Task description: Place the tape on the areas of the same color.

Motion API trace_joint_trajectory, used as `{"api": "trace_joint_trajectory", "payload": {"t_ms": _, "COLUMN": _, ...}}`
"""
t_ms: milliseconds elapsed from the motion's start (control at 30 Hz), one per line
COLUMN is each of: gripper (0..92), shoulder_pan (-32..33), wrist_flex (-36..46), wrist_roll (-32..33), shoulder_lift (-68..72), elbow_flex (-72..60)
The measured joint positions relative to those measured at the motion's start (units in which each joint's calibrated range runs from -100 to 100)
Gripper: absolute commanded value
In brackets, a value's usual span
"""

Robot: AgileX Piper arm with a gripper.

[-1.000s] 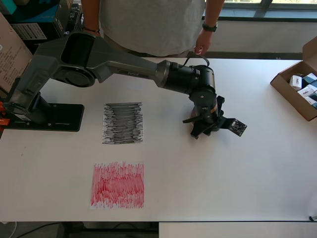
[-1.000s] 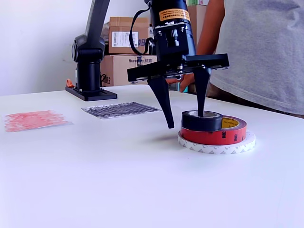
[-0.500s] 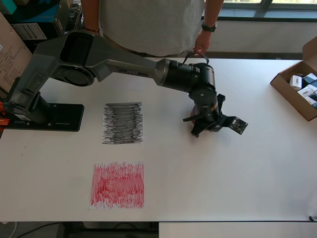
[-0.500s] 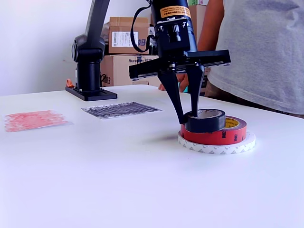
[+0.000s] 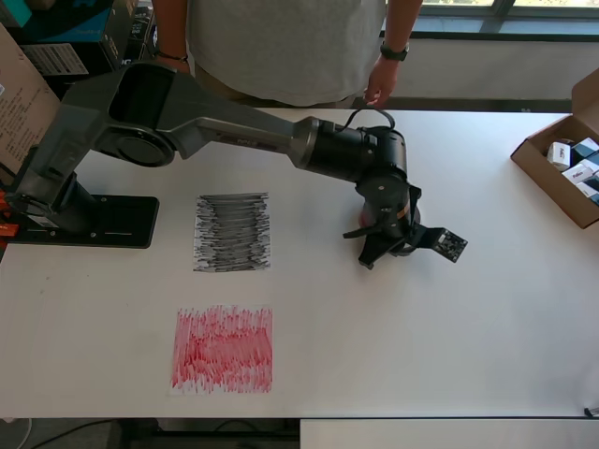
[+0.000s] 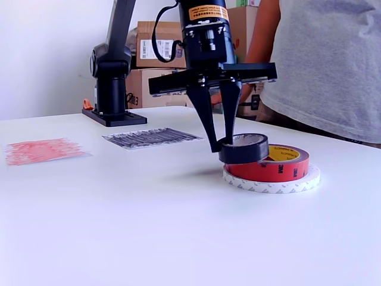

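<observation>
So, gripper [image 6: 221,142] pinching wall of black roll [image 6: 244,148], one finger inside core, roll hanging tilted just above red roll [image 6: 271,168] and white roll [image 6: 280,182]. Black patch [image 5: 232,232] lying well off toward overhead view's left on worktop [image 5: 421,346], red patch [image 5: 223,349] further down. Cardboard box [image 5: 566,159] at right edge holding small packs.

From overhead, the end effector [image 5: 388,234] hides the tape stack [image 6: 271,171].

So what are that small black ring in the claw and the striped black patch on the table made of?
The small black tape roll looks like glossy plastic tape, probably vinyl: smooth, with a faint sheen. The black scribbled patch seems to be thin matte paper with pen or marker strokes: it lies flat, white showing between lines.
</observation>
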Motion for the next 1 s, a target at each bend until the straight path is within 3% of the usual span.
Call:
{"api": "trace_joint_trajectory", "payload": {"t_ms": 400, "gripper": 0.0, "shoulder_pan": 0.9, "wrist_flex": -0.4, "wrist_roll": -15.1, "shoulder_lift": -14.9, "elbow_flex": 13.4}}
{"api": "trace_joint_trajectory", "payload": {"t_ms": 1000, "gripper": 0.0, "shoulder_pan": 0.1, "wrist_flex": -32.0, "wrist_roll": -44.2, "shoulder_lift": -52.6, "elbow_flex": 64.8}}
